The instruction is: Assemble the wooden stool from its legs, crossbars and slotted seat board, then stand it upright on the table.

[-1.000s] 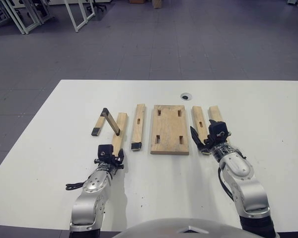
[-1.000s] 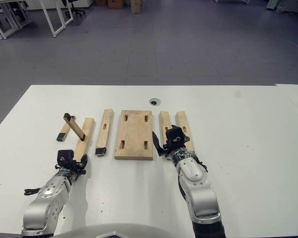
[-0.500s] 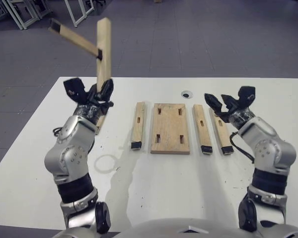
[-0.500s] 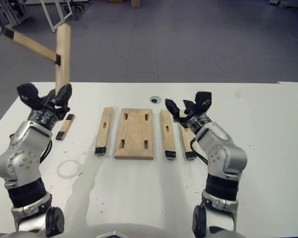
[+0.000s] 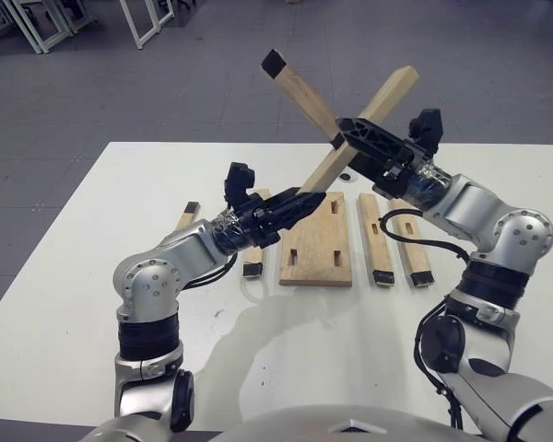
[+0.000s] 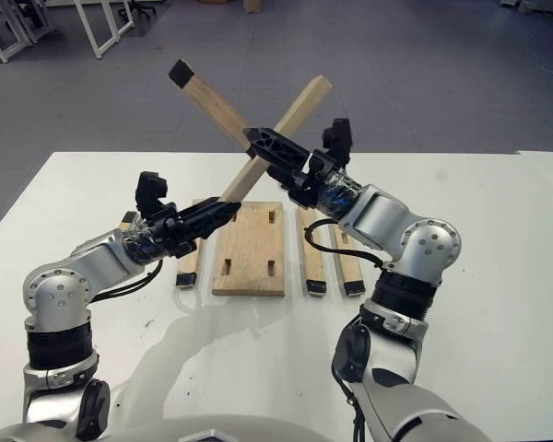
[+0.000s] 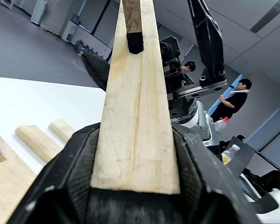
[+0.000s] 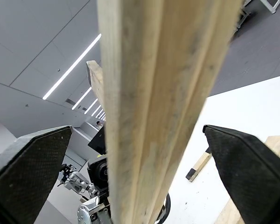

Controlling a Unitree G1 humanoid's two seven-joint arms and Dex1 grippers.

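Leg [image 5: 392, 92] and crossbar [image 5: 300, 87] block room above seat board [image 5: 315, 250].

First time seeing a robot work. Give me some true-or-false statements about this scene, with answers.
1. The left arm's fingers hold a wooden leg in the air. True.
2. The seat board stands upright. False: it lies flat on the table.
3. A crossbar sticks out of the held leg. True.
4. The right arm's fingers are clamped on the seat board. False: they are open, up where the held leg and crossbar meet.
5. Two loose legs lie flat to the right of the seat board. True.
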